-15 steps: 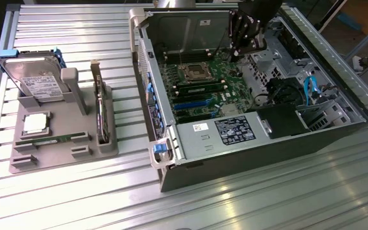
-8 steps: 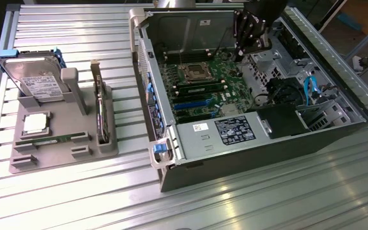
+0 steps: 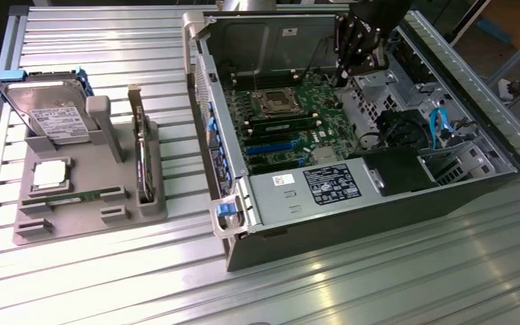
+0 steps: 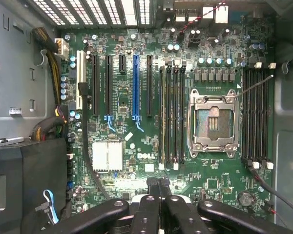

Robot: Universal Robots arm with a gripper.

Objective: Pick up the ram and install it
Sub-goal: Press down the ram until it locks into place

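Note:
A long green ram [image 3: 66, 198] lies flat in the grey holder [image 3: 89, 217] at the exterior view's left, just below a square silver chip. My gripper [image 3: 349, 71] hangs far from it, over the back of the open computer case [image 3: 351, 203]. Its black fingers [image 4: 151, 187] are pressed together with nothing between them, so the gripper [image 4: 158, 183] is shut and empty above the green motherboard [image 4: 136, 146]. One thin green stick [image 4: 164, 117] stands in a memory slot beside the open CPU socket [image 4: 212, 119]. That slotted green stick [image 3: 283, 125] is also in the exterior view.
A hard drive [image 3: 48, 112] stands upright in the holder, and a dark expansion card [image 3: 143, 162] stands on edge in its right slot. Empty black memory slots [image 4: 256, 117] flank the socket. Cables [image 4: 53, 63], a black power supply cover [image 4: 29, 180] and case walls ring the board.

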